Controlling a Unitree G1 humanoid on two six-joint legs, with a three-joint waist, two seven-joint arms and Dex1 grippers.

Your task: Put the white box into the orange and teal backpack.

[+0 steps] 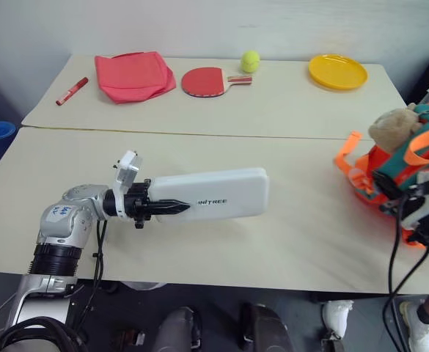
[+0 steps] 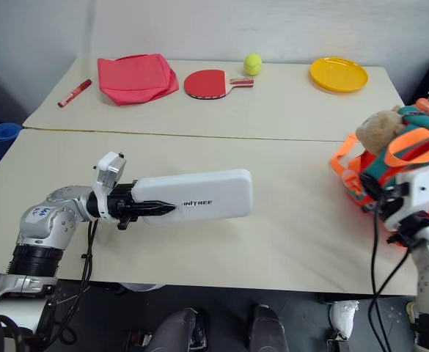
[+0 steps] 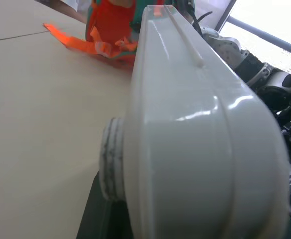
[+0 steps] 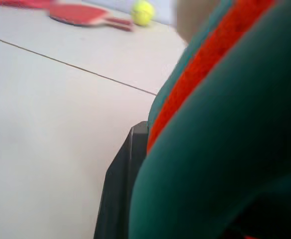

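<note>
Beige tabletop: left gripper clamping white box endwise, may droop; right gripper, grip unclear, against orange and teal backpack near right edge.

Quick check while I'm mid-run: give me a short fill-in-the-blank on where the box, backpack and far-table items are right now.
1. The left gripper is shut on one end of the white ____.
2. The orange and teal backpack sits at the table's ____ edge, with the right gripper against its fabric.
3. On the far table, the paddle lies between the folded red-pink cloth and the yellow-green ____.
4. The plate at the far right is ____ in colour.

Missing words: box; right; ball; yellow
</note>
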